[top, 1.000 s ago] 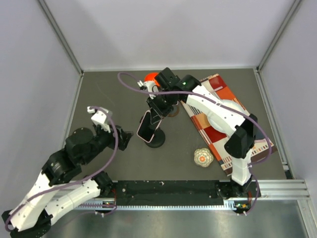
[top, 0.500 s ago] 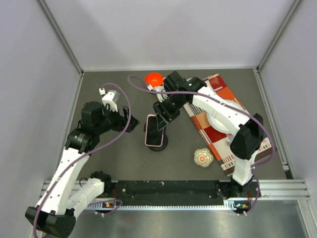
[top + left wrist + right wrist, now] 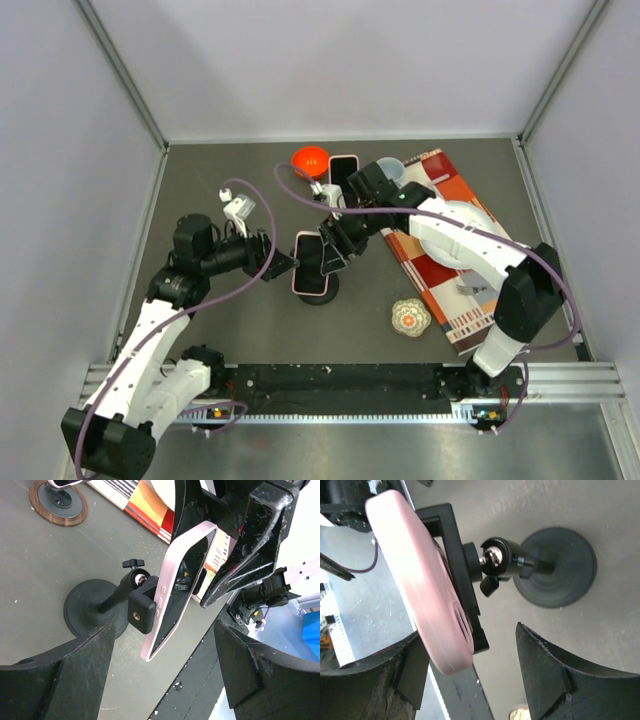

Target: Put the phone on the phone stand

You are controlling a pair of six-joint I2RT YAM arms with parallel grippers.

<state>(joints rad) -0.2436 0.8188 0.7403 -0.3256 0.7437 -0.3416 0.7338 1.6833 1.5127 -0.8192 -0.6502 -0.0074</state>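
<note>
Right arm (image 3: 450,228) outstretched beside phone (image 3: 310,270)

White-shelled arms (image 3: 452,237) with black joints (image 3: 527,300), purple cables (image 3: 243,187) and black fingers (image 3: 65,680).

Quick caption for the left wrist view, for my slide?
Pink-cased phone sits tilted in the black stand, framed by the open left tool.

Phone (image 3: 310,266) sits on the phone stand (image 3: 320,291). Left of stand, close: left gripper (image 3: 281,262). Just behind-right of stand, at the phone's right edge: right gripper (image 3: 336,251). Well behind stand: bowl (image 3: 310,158), second phone (image 3: 343,169) beside it. Right of stand: mat (image 3: 437,275). Right-front of stand: flower-shaped object.
</note>
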